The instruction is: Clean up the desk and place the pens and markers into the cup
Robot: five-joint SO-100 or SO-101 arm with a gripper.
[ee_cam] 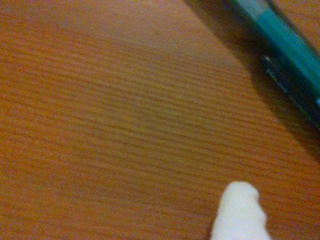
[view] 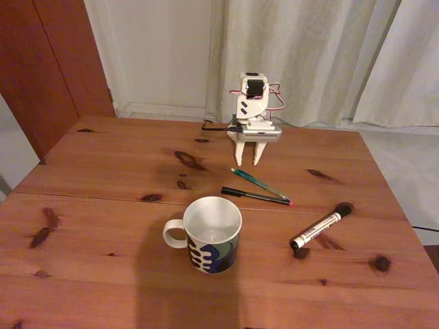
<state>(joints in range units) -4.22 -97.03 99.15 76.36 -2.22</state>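
Note:
In the fixed view the white cup [view: 213, 238], with a blue and green pattern, stands upright near the front of the desk [view: 103, 171], handle to the left. Behind it lie the pens: a teal-green pen [view: 257, 180] and a black pen [view: 255, 196] with a pink-red end. The white marker [view: 320, 228] with a black cap lies to the cup's right. My gripper [view: 248, 162] points down at the back of the desk, just behind the teal pen, open and holding nothing. The wrist view shows one white fingertip [ee_cam: 240, 215] over bare wood and the teal pen [ee_cam: 285, 55] at the upper right.
The arm's base [view: 255, 130] sits at the desk's far edge, with curtains and a wall behind it. A dark cable [view: 216, 127] runs left from the gripper's camera. Dark knots dot the wood.

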